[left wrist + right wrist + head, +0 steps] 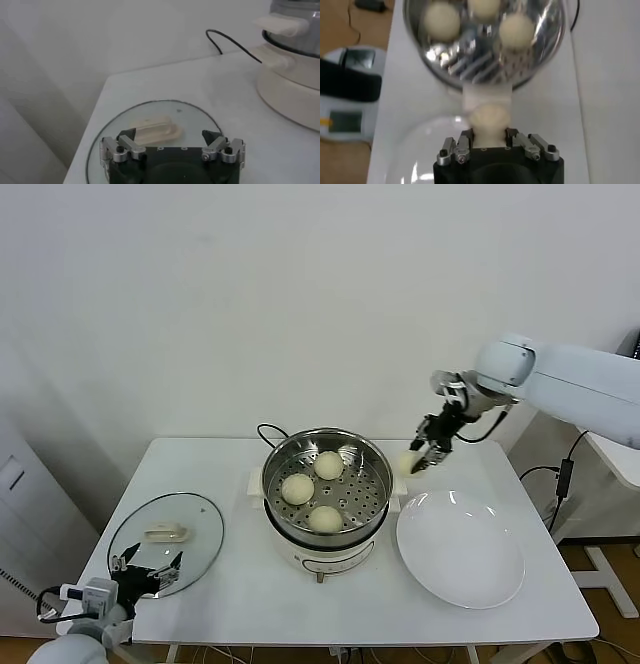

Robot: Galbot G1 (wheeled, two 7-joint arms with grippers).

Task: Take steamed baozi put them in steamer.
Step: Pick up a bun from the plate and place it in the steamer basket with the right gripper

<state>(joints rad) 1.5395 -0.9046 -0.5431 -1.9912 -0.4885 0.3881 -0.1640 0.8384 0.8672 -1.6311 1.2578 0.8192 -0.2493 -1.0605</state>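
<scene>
Clamping smooth round baozi point(489, 120) – right gripper point(488, 134) (beside shiny perforated steamer point(372, 467)).

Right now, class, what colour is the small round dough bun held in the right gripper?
Pale cream bun, clearest in the right wrist view.

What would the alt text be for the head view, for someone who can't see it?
The right end effector holds a steamed baozi in the air beside the steamer, above the white plate on a white table. Three baozi already sit on the steamer's perforated tray. The left end effector is open over the glass lid at the table's left.
</scene>
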